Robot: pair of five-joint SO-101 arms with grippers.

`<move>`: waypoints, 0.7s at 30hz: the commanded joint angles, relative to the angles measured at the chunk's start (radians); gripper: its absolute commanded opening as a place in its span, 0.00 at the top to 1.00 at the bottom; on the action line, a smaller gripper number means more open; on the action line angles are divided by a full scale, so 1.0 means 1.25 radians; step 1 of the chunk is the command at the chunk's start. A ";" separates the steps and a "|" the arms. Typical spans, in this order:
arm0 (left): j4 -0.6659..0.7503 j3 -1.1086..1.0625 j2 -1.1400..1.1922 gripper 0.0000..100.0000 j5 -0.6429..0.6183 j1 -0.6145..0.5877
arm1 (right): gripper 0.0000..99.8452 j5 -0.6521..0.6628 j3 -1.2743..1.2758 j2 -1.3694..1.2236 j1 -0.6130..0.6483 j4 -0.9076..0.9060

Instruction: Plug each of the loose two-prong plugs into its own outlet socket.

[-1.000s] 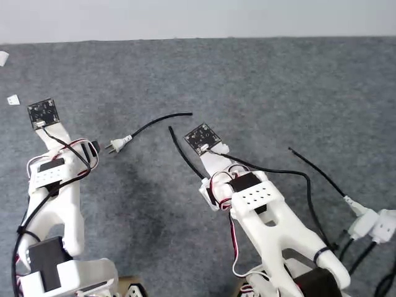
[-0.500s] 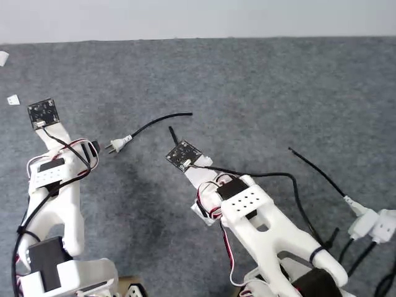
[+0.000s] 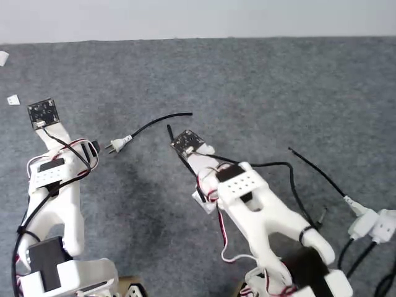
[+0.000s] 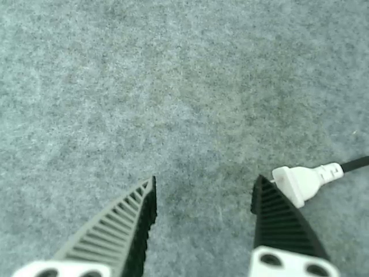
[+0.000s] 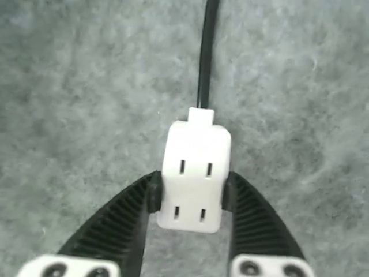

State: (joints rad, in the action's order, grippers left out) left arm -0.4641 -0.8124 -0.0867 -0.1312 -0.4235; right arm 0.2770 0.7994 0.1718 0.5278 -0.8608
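- White outlet socket (image 5: 195, 147), two pairs of slots facing the wrist camera, pinched at its sides between the ribbed black fingers (image 5: 138, 202) of the right gripper (image 5: 190, 180), clenched squarely on the block.
- Black socket cord (image 5: 206, 52) leaving the socket's far end, straight out ahead of the right gripper's tips.
- Loose two-prong plug (image 4: 297, 182), white, lying flat on the carpet just beside one fingertip of the left gripper (image 4: 206, 182), outside the gap between the fingers.
- Left gripper spread wide and released, with bare grey carpet between its two ribbed fingers.
- From the high camera, the same two-prong plug (image 3: 117, 145) just to the right of the left arm's tip, prongs turned toward that gripper. Black plug cord (image 3: 158, 120) curving away from it toward the right arm (image 3: 260, 210).
- Right arm stretched across the middle of the table, its wrist end close to the far end of the plug cord.
- White connectors (image 3: 371, 224) well back from the right gripper, out beside that arm's base at the table's edge, possibly another plug and socket, too small to say. Thin black lead (image 3: 315, 173) running up to them.
- Grey carpet (image 3: 278, 80) under everything.
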 commanded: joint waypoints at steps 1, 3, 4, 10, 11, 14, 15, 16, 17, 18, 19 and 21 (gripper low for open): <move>0.018 0.007 -0.036 0.74 0.005 -0.004 | 1.00 -0.015 -0.064 -0.020 -0.004 -0.036; 0.018 0.007 -0.036 0.74 0.005 -0.004 | 0.99 -0.095 -0.077 -0.010 -0.004 -0.060; 0.018 0.007 -0.036 0.74 0.005 -0.004 | 1.00 -0.136 -0.083 0.002 -0.006 -0.072; 0.018 0.007 -0.036 0.74 0.005 -0.004 | 0.99 -0.347 -0.088 0.116 0.002 -0.121; 0.018 0.007 -0.036 0.74 0.005 -0.004 | 0.99 -0.382 -0.088 0.127 0.010 -0.128; 0.018 0.007 -0.036 0.74 0.005 -0.002 | 0.95 -0.460 -0.087 0.128 0.068 -0.133; 0.018 0.007 -0.036 0.74 0.005 -0.002 | 0.92 -0.479 -0.083 0.120 0.088 -0.132; 0.018 0.007 -0.036 0.74 0.005 -0.002 | 0.90 -0.495 -0.083 0.107 0.106 -0.129; 0.018 0.007 -0.036 0.74 0.005 -0.002 | 0.88 -0.508 -0.081 0.091 0.121 -0.125; 0.018 0.007 -0.036 0.74 0.005 -0.002 | 0.87 -0.520 -0.083 0.072 0.133 -0.120; 0.018 0.007 -0.036 0.74 0.005 -0.002 | 0.87 -0.532 -0.083 0.051 0.142 -0.107; 0.018 0.007 -0.036 0.74 0.005 -0.002 | 0.86 -0.536 -0.085 0.019 0.149 -0.080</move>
State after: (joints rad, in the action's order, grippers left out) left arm -0.4641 -0.8124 -0.0867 -0.1312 -0.4235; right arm -0.3629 0.7365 0.2225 0.6951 -0.9989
